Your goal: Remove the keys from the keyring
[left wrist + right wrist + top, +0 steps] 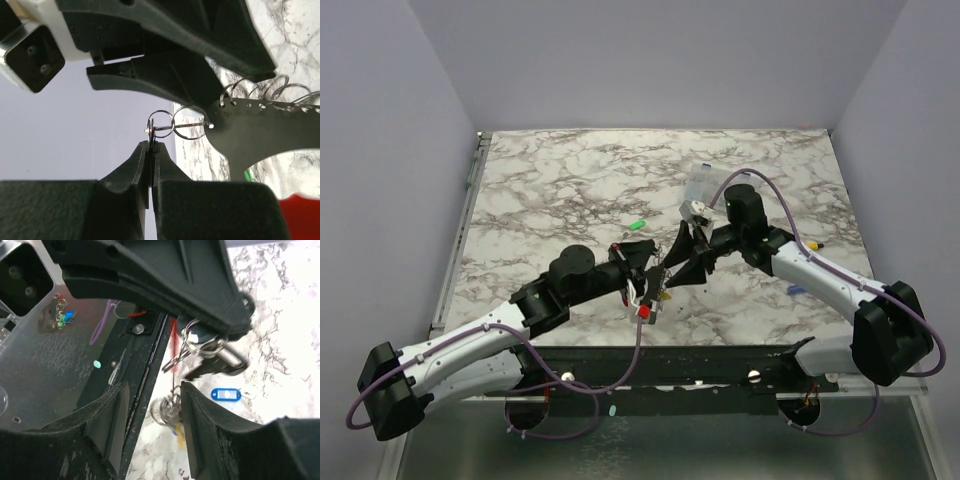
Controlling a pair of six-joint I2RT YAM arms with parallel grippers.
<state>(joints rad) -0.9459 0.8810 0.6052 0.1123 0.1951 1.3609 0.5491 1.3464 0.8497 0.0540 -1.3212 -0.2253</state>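
Clear box on marble table

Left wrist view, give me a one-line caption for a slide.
Left gripper shut on a thin wire keyring, linked to a second ring on a dark perforated plate.

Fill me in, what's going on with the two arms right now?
The left gripper is shut on the thin wire keyring, holding it up above the marble table, with more linked rings and dark keys hanging alongside. The right gripper faces it with its jaws open and grips nothing. A blue key tag lies loose on the table nearby.
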